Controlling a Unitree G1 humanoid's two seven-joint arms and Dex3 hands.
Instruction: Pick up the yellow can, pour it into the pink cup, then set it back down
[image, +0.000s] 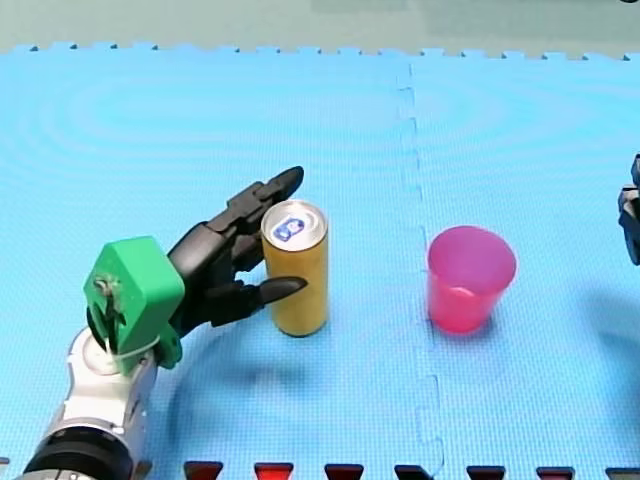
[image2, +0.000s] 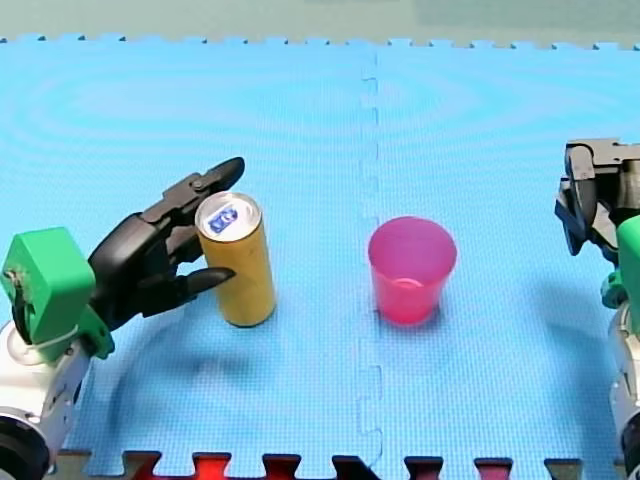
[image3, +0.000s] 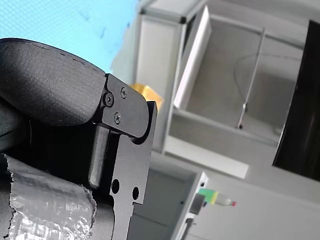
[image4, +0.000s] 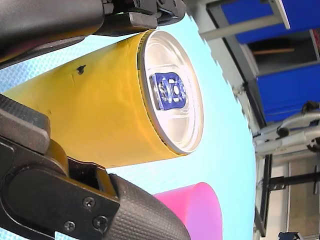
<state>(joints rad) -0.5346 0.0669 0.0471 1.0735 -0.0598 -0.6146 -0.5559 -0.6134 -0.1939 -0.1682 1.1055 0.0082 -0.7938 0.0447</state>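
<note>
**A:** What is the left robot hand (image2: 150, 255) doing?

**B:** It is open round the tall yellow metal can (image2: 250, 285). Its upper fingers (image2: 205, 183) reach behind the can just under the rim, and its thumb (image2: 205, 280) crosses the front of the wall about halfway down. In the second wrist view both straddle the yellow wall, still spread, so I take it as not yet a grip.

**A:** How does the can stand?

**B:** It is upright, with its long axis vertical and its silver lid facing up. Its base is on the blue foam worktop (image2: 300, 120), and it is not yet lifted.

**A:** Which way from the can is the target?

**B:** The translucent pink plastic cup (image2: 410, 270) stands to the robot's right of the can, mouth up. It is well apart from the can and at much the same depth.

**A:** Where is the other arm?

**B:** The right robot hand (image2: 590, 200) is far to the right of the can, beyond the cup, and holds nothing. I cannot tell how it is set. The left is plainly the nearer to the can.

**A:** So what does the coming move depend on?

**B:** As I judge it, the can must be gripped, lifted straight up and carried rightward. Then the lid end is tipped away from the palm, over the cup's mouth
</note>
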